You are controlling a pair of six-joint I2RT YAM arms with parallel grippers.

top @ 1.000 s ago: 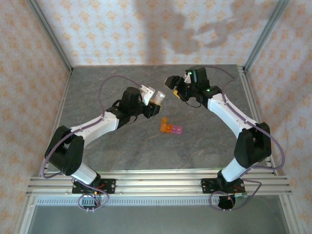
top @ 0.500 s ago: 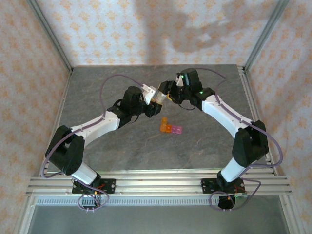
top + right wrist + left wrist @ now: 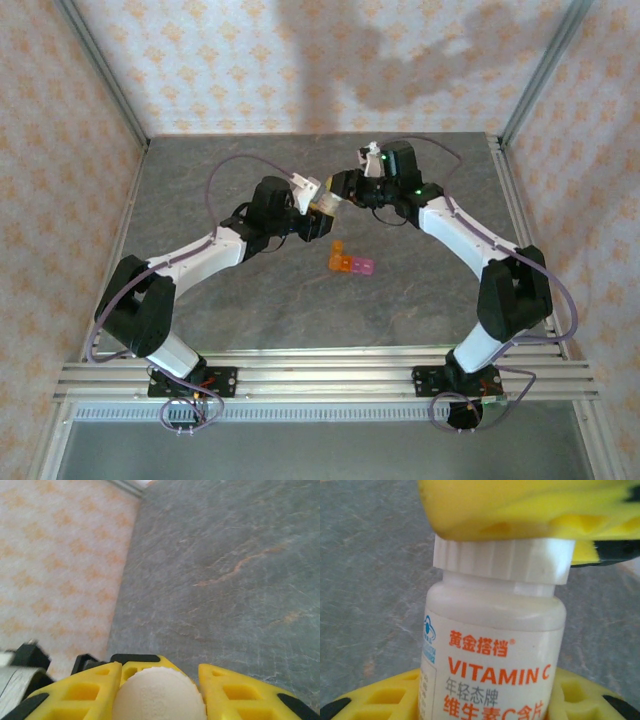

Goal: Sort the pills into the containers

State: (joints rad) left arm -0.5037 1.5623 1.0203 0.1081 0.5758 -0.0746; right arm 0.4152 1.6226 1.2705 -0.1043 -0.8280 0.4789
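Grey, stone-patterned table (image 3: 250, 300) lies beneath both arms. Above its centre the left gripper (image 3: 322, 203) is clamped around a small white cylindrical plastic bottle with orange lettering (image 3: 495, 650), whose long axis points straight at the right gripper (image 3: 340, 187). The strip of translucent orange-to-pink plastic cells (image 3: 350, 264) lies on the table just nearside of them, untouched. The bottle's ribbed white cap (image 3: 502, 560) sits squeezed between the right gripper's yellow pads (image 3: 80, 690), apparently lined up for twisting off.

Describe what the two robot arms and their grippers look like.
Both have white shells and black joints: left arm, right arm. A purple cable loops along each. Green lights glow near the right arm's wrist. The left gripper and right gripper have yellow, grid-pocketed fingers with black trim.
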